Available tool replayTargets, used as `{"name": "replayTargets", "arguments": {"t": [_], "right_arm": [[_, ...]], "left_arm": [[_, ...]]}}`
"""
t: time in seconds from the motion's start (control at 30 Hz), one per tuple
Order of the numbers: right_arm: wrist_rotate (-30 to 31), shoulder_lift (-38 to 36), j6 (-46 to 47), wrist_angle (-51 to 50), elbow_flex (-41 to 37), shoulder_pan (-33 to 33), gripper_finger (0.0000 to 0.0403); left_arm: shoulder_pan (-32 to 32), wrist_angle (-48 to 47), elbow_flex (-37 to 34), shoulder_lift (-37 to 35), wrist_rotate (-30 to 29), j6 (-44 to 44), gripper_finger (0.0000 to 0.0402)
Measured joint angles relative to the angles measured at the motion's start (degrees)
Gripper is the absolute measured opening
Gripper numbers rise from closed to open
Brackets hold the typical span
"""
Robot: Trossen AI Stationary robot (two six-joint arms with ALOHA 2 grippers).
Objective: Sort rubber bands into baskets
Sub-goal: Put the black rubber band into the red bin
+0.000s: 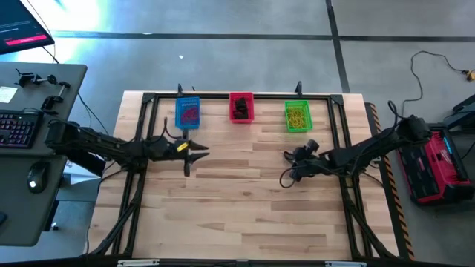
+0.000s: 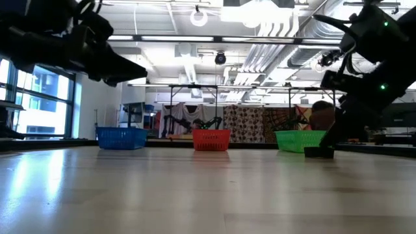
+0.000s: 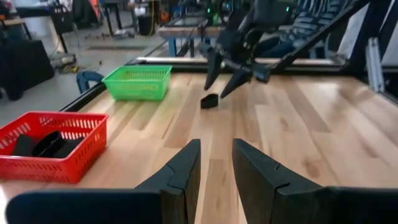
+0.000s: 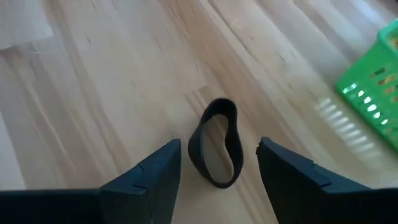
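On the wooden worktop point(image 1: 245, 200) three baskets stand in a row along the far edge: the blue basket point(image 1: 188, 113) on the left, the red basket point(image 1: 241, 107) in the middle, the green basket point(image 1: 297, 116) on the right. Red bands lie in the blue one, black bands point(image 3: 46, 145) in the red one and yellowish bands in the green one.

The right gripper point(image 4: 217, 163) hangs low over the worktop, near the green basket and on its near side. Its fingers point(image 4: 152, 177) are spread wide and hold nothing. Between them, on the bare wood, lies one thick black band point(image 4: 216, 143), standing on its edge in an oval loop, touching neither finger. The left wrist view shows the same band point(image 3: 209, 101) below the right gripper's parted tips, between the green basket and the worktop's middle.

The left gripper point(image 3: 214, 171) hovers above the worktop on the near side of the blue basket, pointing toward the right arm. Its fingers point(image 3: 183, 168) stand partly apart with a narrow gap, and nothing is seen between them.

No brand, label or writing can be read on the baskets or the arms. A screen at the far left corner of the high view shows lines of text too small to read, and a keyboard point(image 1: 16, 127) lies on a grey desk beside the worktop.
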Motion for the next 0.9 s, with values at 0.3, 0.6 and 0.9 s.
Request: {"name": "replayTargets", "arguments": {"t": [0.3, 0.6, 0.9], "right_arm": [[-2.05, 0.02, 4.08, 10.37, -7.48, 0.0, 0.0179], [-1.89, 0.02, 1.35, 19.19, -10.86, -0.01, 0.008], [-2.31, 0.02, -5.06, 29.22, -10.74, 0.0, 0.0012]], "left_arm": [[-0.5, 3.47, -2.26, -0.02, -0.24, -0.25, 0.0082], [-0.46, 4.63, -2.24, -2.51, -0.26, 2.11, 0.0082], [-0.46, 1.77, -2.24, -7.21, -0.5, 3.33, 0.0082]]}}
